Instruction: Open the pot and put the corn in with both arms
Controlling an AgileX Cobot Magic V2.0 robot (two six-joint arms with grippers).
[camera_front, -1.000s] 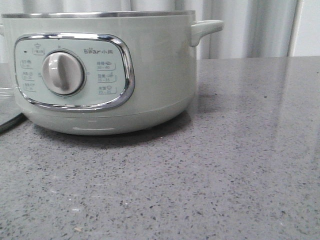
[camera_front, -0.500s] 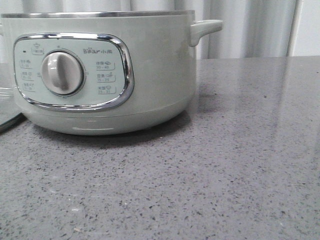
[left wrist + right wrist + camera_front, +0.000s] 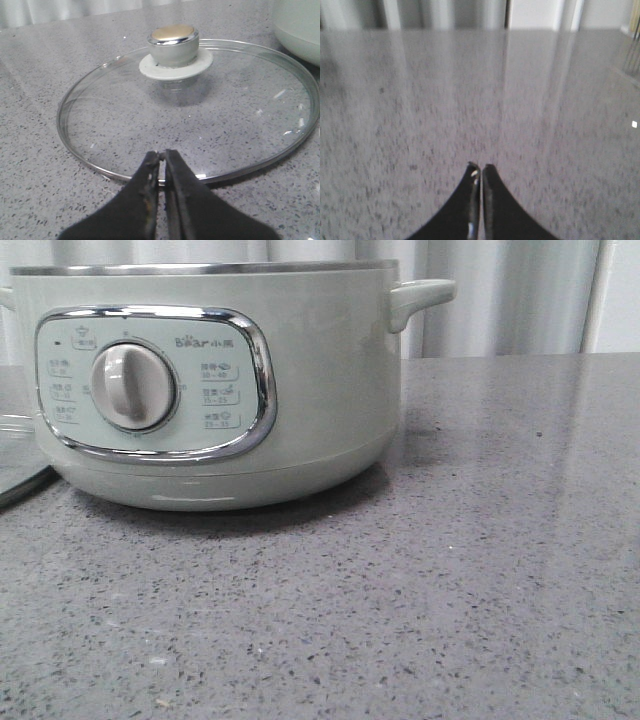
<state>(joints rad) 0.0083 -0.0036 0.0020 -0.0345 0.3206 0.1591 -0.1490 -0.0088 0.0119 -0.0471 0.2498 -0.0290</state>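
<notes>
The pale green pot (image 3: 320,390) stands on the left of the grey counter with its steel rim bare and no lid on it; its side also shows in the left wrist view (image 3: 300,25). Its glass lid (image 3: 125,115) lies flat on the counter beside the pot, with its gold-topped knob (image 3: 173,42) pointing up. The lid's edge shows at the far left of the front view (image 3: 15,455). My left gripper (image 3: 161,154) is shut and empty, over the lid's near rim. My right gripper (image 3: 481,167) is shut and empty over bare counter. The corn is out of view.
The grey speckled countertop (image 3: 480,570) stretches to the right of the pot. A pale curtain (image 3: 500,300) hangs behind the table's far edge. The pot's side handle (image 3: 420,295) sticks out to the right.
In the front view the pot now sits slightly further right than a second ago. Neither gripper shows in the earlier frames.
</notes>
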